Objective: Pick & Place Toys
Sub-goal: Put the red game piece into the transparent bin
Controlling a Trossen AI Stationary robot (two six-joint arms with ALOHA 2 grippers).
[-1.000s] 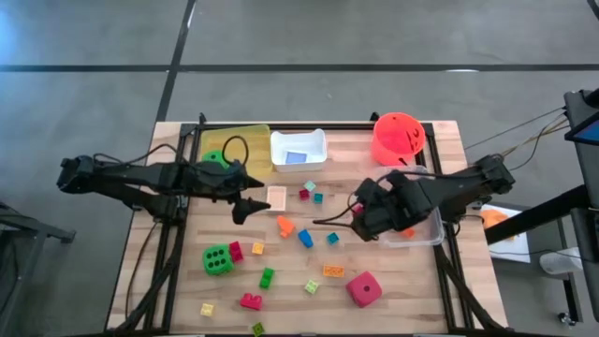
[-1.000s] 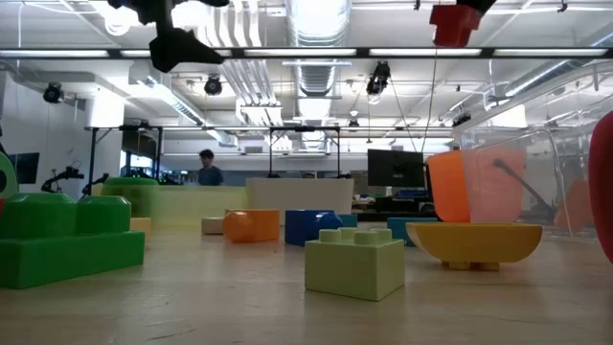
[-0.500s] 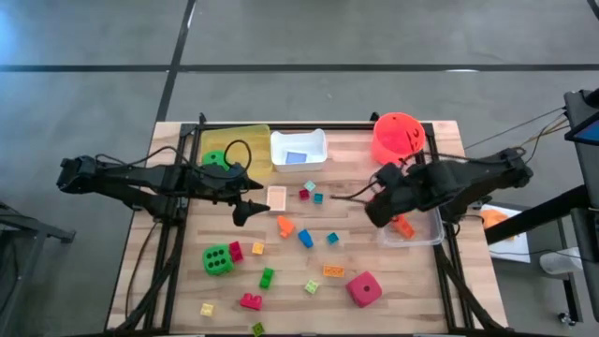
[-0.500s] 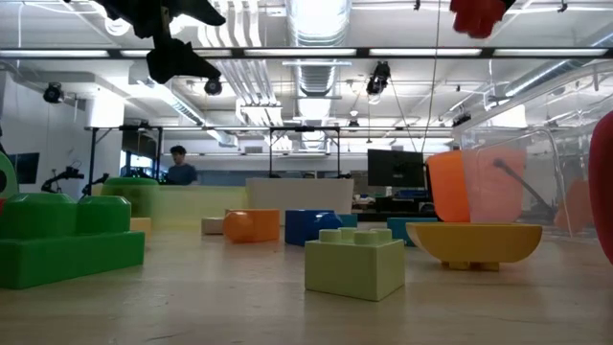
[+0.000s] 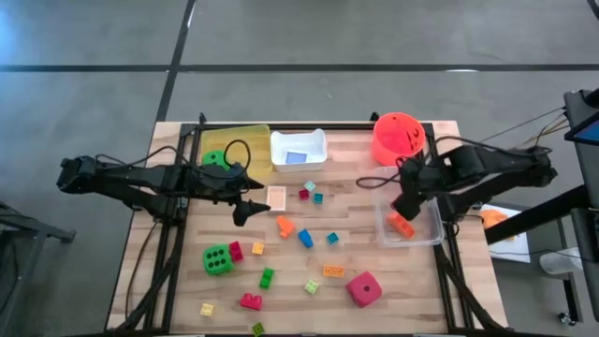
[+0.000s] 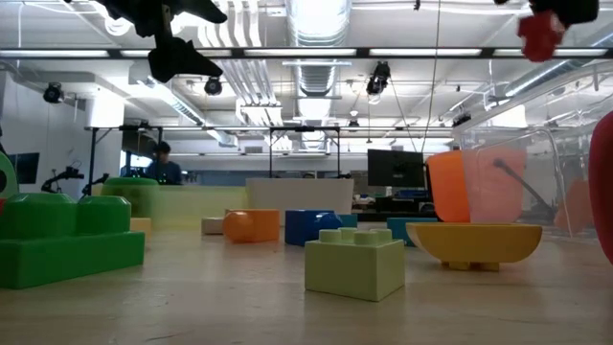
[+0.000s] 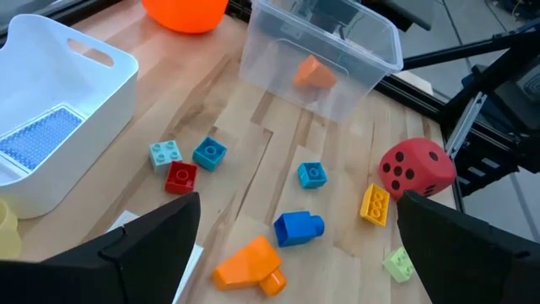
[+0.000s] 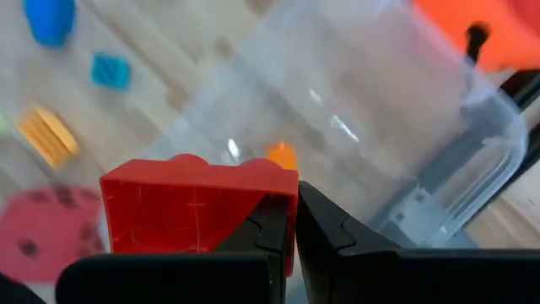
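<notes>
My right gripper is shut on a red brick high above the clear tray, where an orange brick lies. In the low view the red brick hangs near the top right. My left gripper hovers open and empty above the table's left middle, near a flat card. Small bricks lie scattered on the wood, such as a blue one. One green die and a pink-red die rest on the table. Another green die sits in the yellow tray. My right gripper pinches one end of the red brick between its two fingers, which stand almost together. The fingers come from above, pointing steeply down. The rest of the brick sticks out to one side, lifted clear above the clear tray.
A white tray with a blue plate stands at the far middle, and a round orange-red bucket at the far right. The table's near half is strewn with bricks. A person shows far off in the room behind.
My right gripper has carried the red brick from above the table's middle toward the right edge, staying shut on it and tipping more steeply down, and now stands over the clear tray. The person in the room behind has walked leftward.
</notes>
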